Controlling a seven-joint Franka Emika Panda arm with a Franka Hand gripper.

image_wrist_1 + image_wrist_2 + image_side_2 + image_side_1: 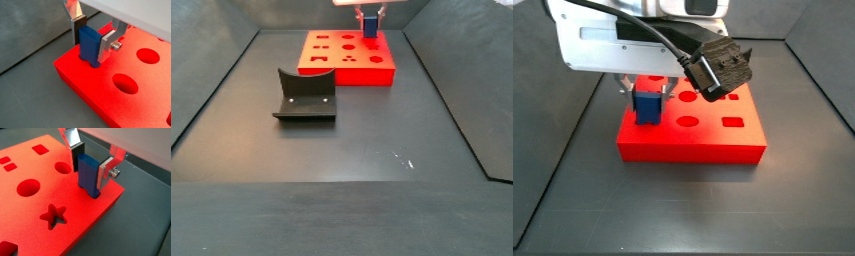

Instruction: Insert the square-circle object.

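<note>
1. The claw (92, 36) hangs over a corner of the red block (127, 105), its two silver fingers (109, 41) clenched on the square-circle object (89, 46).
2. The square-circle object (87, 174) is held upright between the dark pads. In both wrist views its lower end meets the red block's top face near the corner; whether it has entered a hole cannot be told.
3. Judged by its look, this piece is light, stiff plastic with smooth, possibly slippery faces. The best hold seems to be across the flat sides of its blocky upper part, as it is gripped here.
4. It is a small, deep blue, slab-like piece, much smaller than the block. Its prongs are not clearly visible.
5. The red block (345, 62) has shaped holes: circles, squares and a star (55, 215).
6. In a side view, the block sits at twelve o'clock on the dark desk (358, 160), and the dark L-shaped fixture (305, 97) stands close by toward seven o'clock from it.
</note>
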